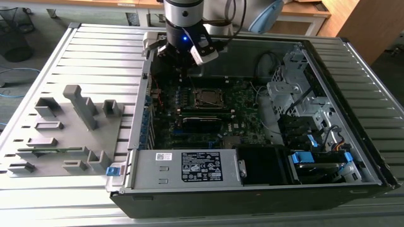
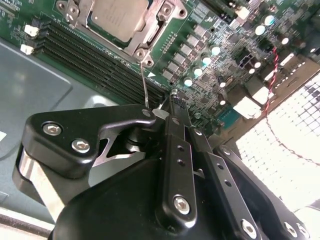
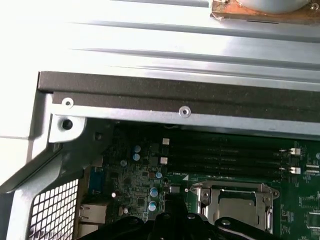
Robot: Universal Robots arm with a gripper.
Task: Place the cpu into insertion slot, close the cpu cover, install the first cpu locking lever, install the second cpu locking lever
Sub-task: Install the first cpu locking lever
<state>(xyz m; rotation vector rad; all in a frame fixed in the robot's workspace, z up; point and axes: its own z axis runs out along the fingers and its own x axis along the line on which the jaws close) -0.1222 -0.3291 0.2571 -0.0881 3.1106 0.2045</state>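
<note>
With dull silver-grey square cpu [image 2: 119, 17] seated under shut thin silver frame cpu cover [image 2: 150, 35] mid green motherboard [image 2: 220, 75], ease upright thin wire locking lever [image 2: 144, 82] down using clenched black hand [image 2: 172, 97] just beside it.

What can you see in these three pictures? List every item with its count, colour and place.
computer case: one, black, open, on the table
table: one, grey slatted metal, under the case
motherboard: one, green, inside the case
cpu: one, silver-grey, seated on the motherboard
cpu cover: one, silver, framing the cpu
memory slots: several, black, beside the cpu
power supply: one, silver, along the case's edge nearest the exterior camera
fixture tray: one, grey, exterior view's left of the case
hand: one, black, over the motherboard beside the cpu
</note>
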